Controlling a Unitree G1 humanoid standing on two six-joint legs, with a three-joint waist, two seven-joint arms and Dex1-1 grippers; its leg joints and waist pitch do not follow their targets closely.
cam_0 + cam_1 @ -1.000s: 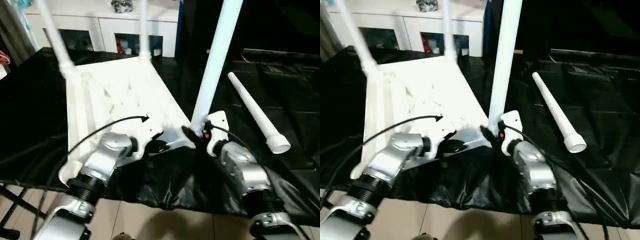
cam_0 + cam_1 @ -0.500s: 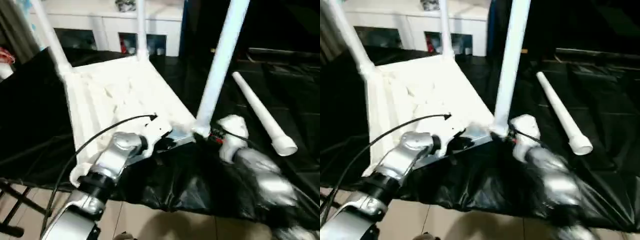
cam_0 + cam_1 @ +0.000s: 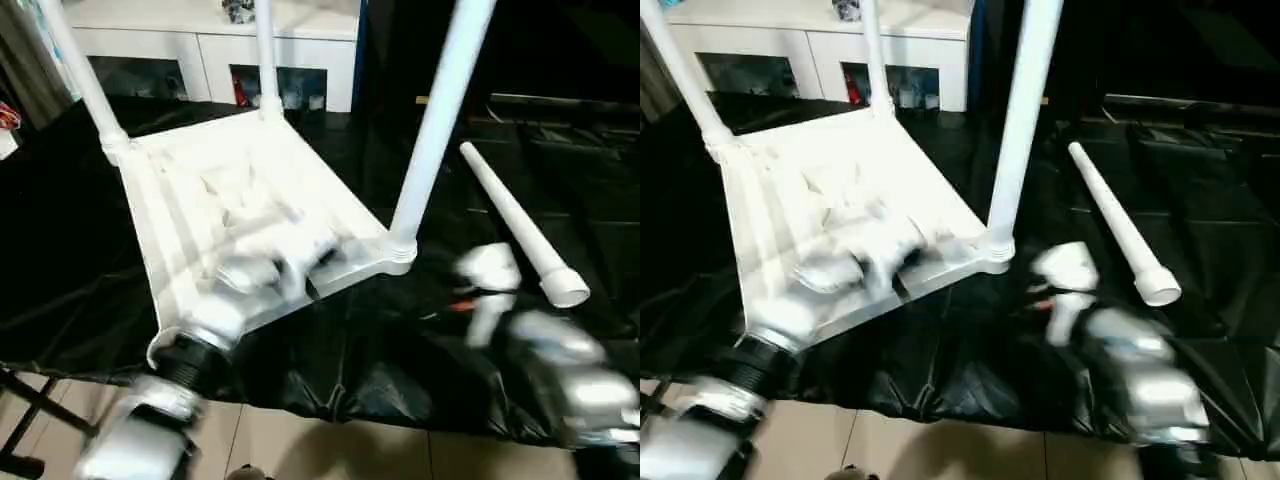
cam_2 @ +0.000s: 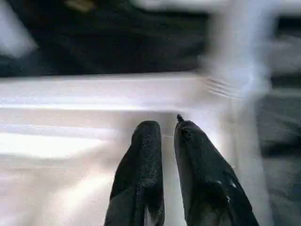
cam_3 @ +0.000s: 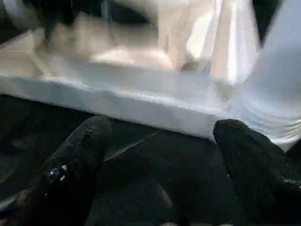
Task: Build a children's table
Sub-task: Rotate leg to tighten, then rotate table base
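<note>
children's table (image 3: 240, 200) | upside down | left of right end effector (image 5: 160, 155)

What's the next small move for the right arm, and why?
Probably reach the right gripper toward the table's near-right corner. Its jaws stand wide open with nothing between them, clear of the table top. Three legs stand in corner sockets, while the near-left corner looks unfilled.

Black-covered surface (image 3: 560, 180) under upturned children's table (image 3: 240, 200), 1 loose leg (image 3: 515, 225).
</note>
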